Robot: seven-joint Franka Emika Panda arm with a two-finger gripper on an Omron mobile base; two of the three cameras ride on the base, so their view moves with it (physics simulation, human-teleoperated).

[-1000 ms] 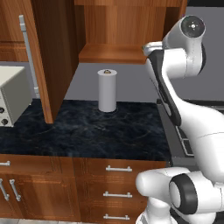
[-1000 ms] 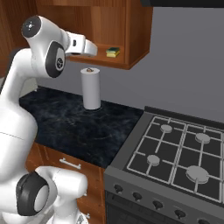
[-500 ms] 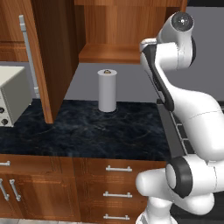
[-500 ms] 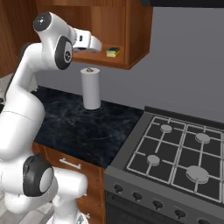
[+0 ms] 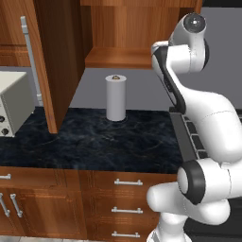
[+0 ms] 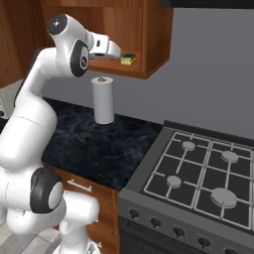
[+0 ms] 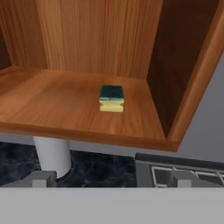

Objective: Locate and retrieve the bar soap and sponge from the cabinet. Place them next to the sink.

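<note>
The gripper [image 6: 118, 51] is raised to the level of the open cabinet [image 6: 158, 44], just in front of its lowest shelf, with its jaws spread wide and nothing between them. In the hand view the two finger tips [image 7: 43, 179] rise at the lower edge, well apart from each other and clear of every object.

Ahead of the gripper, the sponge [image 7: 111, 98] lies flat on the shelf [image 7: 57, 109], dark green layer up and yellow body beneath, nearer the right side wall of the cabinet than the left, and apart from that wall. In the right base view the sponge [image 6: 128, 59] sits just beyond the gripper's tip, near the shelf's front edge.

The cabinet door [image 5: 49, 61] stands swung open to the left, its long silver bar handle [image 5: 31, 59] vertical.

Below the shelf, a white paper towel roll [image 5: 116, 98] stands upright on the dark marbled counter [image 5: 94, 142], near the back wall. A pale appliance [image 5: 12, 101] stands at the counter's left end. To the right of the counter is a gas stove [image 6: 203, 171] with four burners. Wooden drawers [image 5: 127, 194] with short silver handles run beneath the counter.
</note>
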